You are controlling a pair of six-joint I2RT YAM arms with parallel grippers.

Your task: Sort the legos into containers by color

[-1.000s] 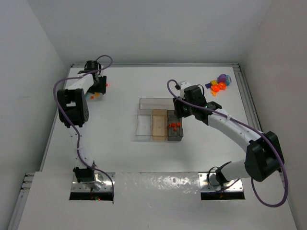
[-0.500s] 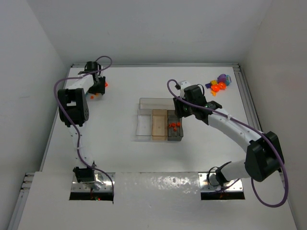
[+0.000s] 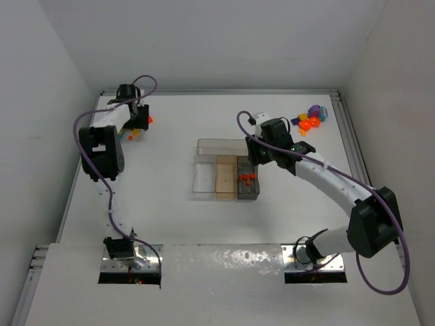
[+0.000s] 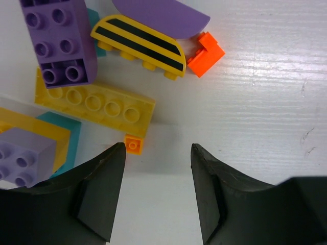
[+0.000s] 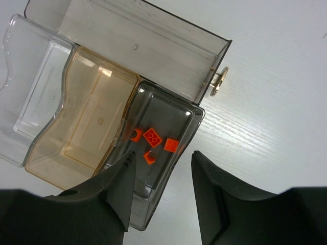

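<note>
Left gripper (image 4: pixel 158 151) hangs over a lego pile at 10 o'clock on the table (image 3: pixel 163 214), jaws moderately apart and empty; a small orange brick (image 4: pixel 133 145) lies just beside one fingertip, below the yellow plate (image 4: pixel 94 102); a purple brick (image 4: pixel 59 41), striped yellow piece (image 4: pixel 140 46) and orange-red brick (image 4: pixel 205 52) lie beyond. Right gripper (image 5: pixel 162 158) hangs over the tray (image 5: pixel 153 41) at table centre, jaws apart and empty; four orange-red pieces (image 5: pixel 152 137) lie in the grey compartment (image 5: pixel 168 115); a second lego pile (image 3: pixel 311 121) sits at 2 o'clock.

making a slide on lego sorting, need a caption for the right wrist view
Open right gripper above the tray, four orange-red legos in its grey section; tan section and clear section empty.
</note>
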